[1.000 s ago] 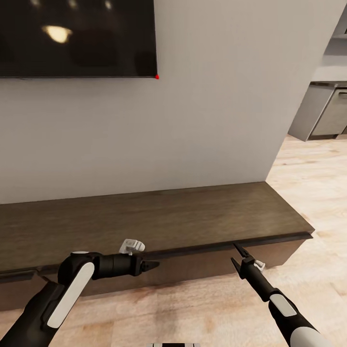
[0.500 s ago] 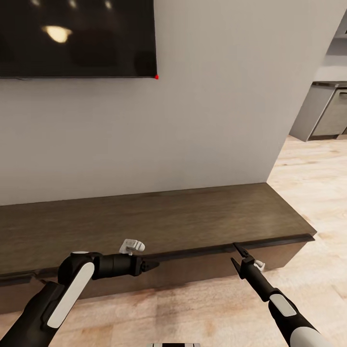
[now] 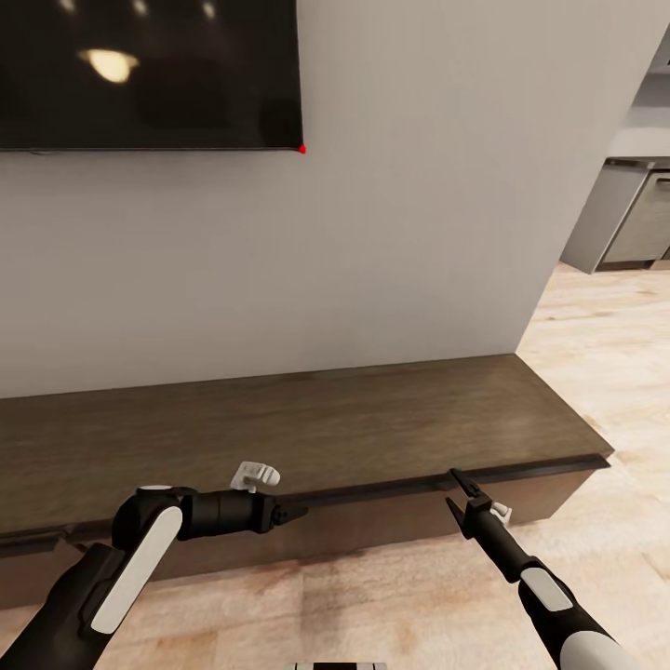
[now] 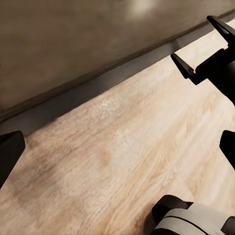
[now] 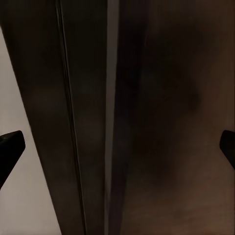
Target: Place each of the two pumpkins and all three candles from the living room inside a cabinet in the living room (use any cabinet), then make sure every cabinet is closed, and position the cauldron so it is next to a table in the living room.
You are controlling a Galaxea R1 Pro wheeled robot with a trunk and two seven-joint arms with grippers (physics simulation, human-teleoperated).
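The cabinet, a long low dark-brown unit, runs along the wall, and its fronts look closed. My left gripper hovers open in front of the cabinet's face, pointing right. In the left wrist view its fingertips stand wide apart over the floor. My right gripper is open just before the cabinet's front top edge, and it also shows in the left wrist view. The right wrist view faces the dark cabinet wood up close. The pumpkins, candles, cauldron and table are out of view.
A black TV hangs on the grey wall above the cabinet. Light wood floor runs past the cabinet's right end toward grey kitchen units.
The whole picture has shifted a little, with the cabinet sliding slightly down and right, so the camera has crept. Both arms keep the same pose and both grippers stay open.
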